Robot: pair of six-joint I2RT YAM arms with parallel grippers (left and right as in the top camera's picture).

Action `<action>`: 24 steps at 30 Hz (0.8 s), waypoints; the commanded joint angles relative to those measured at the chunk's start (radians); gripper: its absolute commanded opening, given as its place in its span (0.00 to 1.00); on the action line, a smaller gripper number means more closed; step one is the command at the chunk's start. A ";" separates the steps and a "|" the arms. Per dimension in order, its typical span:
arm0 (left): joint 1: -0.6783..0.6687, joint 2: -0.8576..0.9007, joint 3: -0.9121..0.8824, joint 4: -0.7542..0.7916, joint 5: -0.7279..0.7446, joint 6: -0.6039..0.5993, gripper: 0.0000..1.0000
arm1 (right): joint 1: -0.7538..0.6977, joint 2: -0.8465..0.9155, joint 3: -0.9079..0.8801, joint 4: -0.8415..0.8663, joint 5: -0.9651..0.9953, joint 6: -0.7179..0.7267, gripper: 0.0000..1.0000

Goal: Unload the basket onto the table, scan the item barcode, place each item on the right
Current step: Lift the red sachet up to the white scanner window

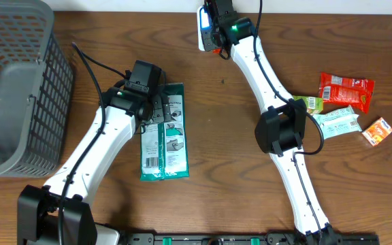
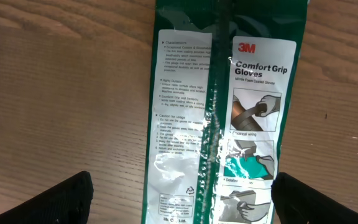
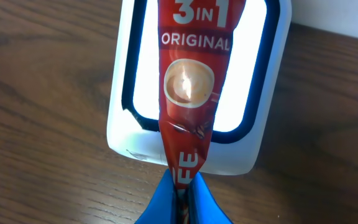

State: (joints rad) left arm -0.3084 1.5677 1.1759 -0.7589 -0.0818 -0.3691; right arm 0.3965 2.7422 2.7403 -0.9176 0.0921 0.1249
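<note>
**Overhead view.** The left claw (image 1: pixel 156 112) hangs over the upper end of a green glove package (image 1: pixel 165 146), which lies flat and lengthwise on the counter (image 1: pixel 237 177). A grey mesh basket (image 1: pixel 12 88) stands well to that claw's left. The right claw (image 1: pixel 213 34) sits at the far edge of the counter, above a white scanner (image 1: pixel 203 30) whose face glows blue-white. A loose group of snack packets lies well apart from the right claw, on the near right side of its arm: a red packet (image 1: pixel 346 90), a white-and-teal packet (image 1: pixel 337 121) and a small orange packet (image 1: pixel 378 131).

**Left wrist view.** The left claw (image 2: pixel 182 199) is spread wide and grips nothing. Its dark fingers (image 2: pixel 67 199) show only at the lower corners of the picture, one on each side of the glove package (image 2: pixel 222 112). The package lies below and between them, printed "Comfort Grip Gloves", with its centre seam running away from the claw.

**Right wrist view.** The right claw (image 3: pixel 182 208) is closed on the lower end of a red coffee sachet (image 3: pixel 188 81) marked "3 in 1 Original". Blue fingers (image 3: pixel 163 202) pinch it from both sides. The sachet extends straight out from the claw and is over the lit window of the scanner (image 3: pixel 266 93), covering its middle.
</note>
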 commanded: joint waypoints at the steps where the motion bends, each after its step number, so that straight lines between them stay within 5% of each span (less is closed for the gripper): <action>1: 0.004 0.008 0.006 -0.003 -0.009 -0.002 0.93 | -0.007 -0.008 -0.011 0.002 0.016 -0.006 0.01; 14: 0.004 0.008 0.006 -0.003 -0.009 -0.002 0.93 | -0.025 -0.037 -0.089 0.038 0.011 0.017 0.01; 24: 0.004 0.008 0.006 -0.003 -0.009 -0.002 0.93 | -0.060 -0.451 -0.089 -0.210 0.008 0.006 0.01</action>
State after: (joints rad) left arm -0.3084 1.5677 1.1759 -0.7586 -0.0818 -0.3691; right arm 0.3607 2.4931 2.6301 -1.0824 0.0933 0.1287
